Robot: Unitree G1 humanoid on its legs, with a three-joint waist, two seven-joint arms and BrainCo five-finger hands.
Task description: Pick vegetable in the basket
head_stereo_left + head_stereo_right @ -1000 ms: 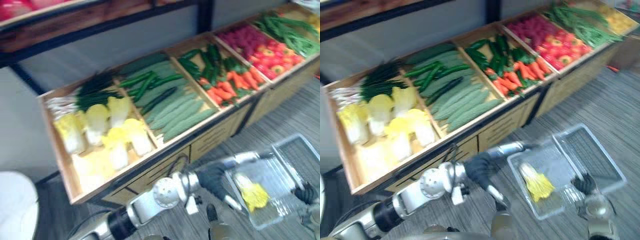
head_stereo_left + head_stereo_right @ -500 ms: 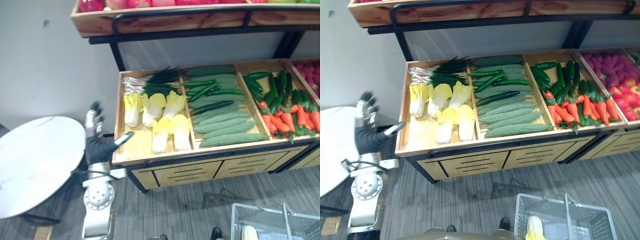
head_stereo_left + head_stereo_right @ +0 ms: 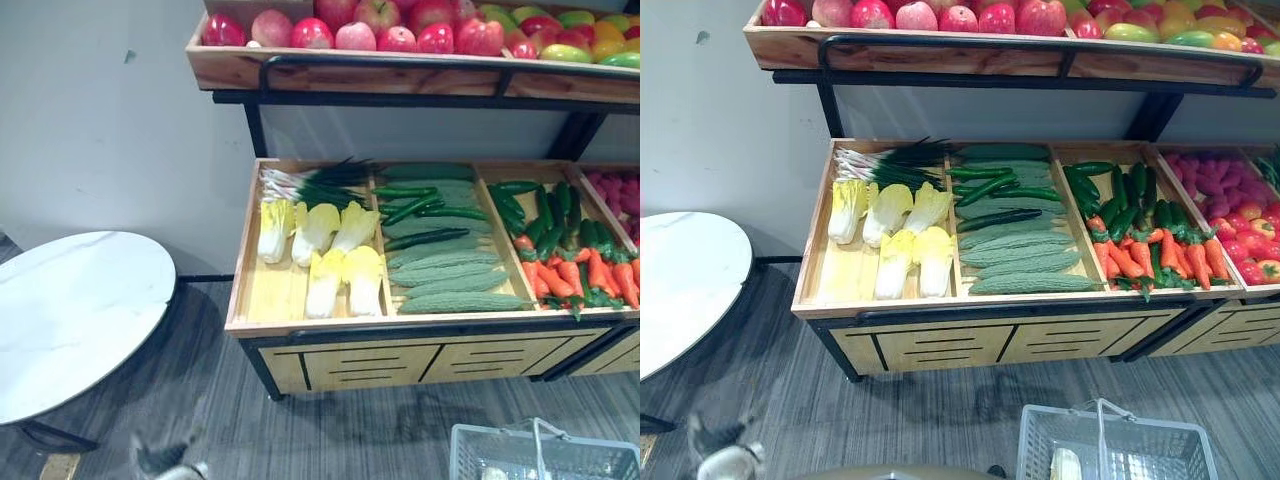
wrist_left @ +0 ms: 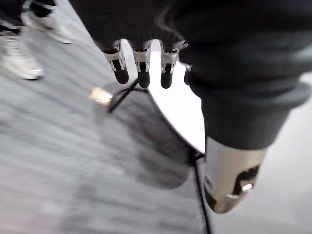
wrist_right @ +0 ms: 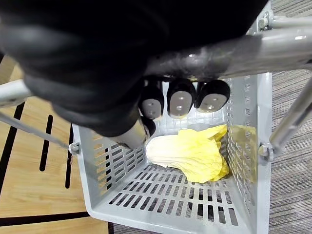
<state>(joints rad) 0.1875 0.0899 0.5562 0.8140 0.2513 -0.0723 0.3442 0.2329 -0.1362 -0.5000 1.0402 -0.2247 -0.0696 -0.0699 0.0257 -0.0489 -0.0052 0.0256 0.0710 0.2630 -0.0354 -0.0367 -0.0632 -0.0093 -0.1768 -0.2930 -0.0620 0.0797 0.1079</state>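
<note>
My right hand [image 5: 151, 103] is curled around the grey handle [image 5: 234, 48] of a grey plastic basket [image 5: 122, 170], carrying it in front of a wooden produce stand [image 3: 940, 345]. One napa cabbage [image 5: 192, 153], pale stalk and yellow leaves, lies on the basket's slatted bottom against a side wall. My left hand [image 4: 141, 68] hangs low over the grey carpeted floor [image 3: 940, 420], fingers loose and apart from the thumb, holding nothing; past its fingertips shows the edge of a round white desk [image 3: 70, 310] on thin black legs. In the stand's lower tray, the leftmost compartment holds more napa cabbages [image 3: 890, 235] with scallions [image 3: 885, 160] behind them. The next one holds bumpy bitter gourds [image 3: 1020, 250] and dark cucumbers [image 3: 995, 185], the next green peppers [image 3: 1130, 190] and carrots [image 3: 1140, 255]. On the upper shelf sits a row of red apples [image 3: 940, 15].
</note>
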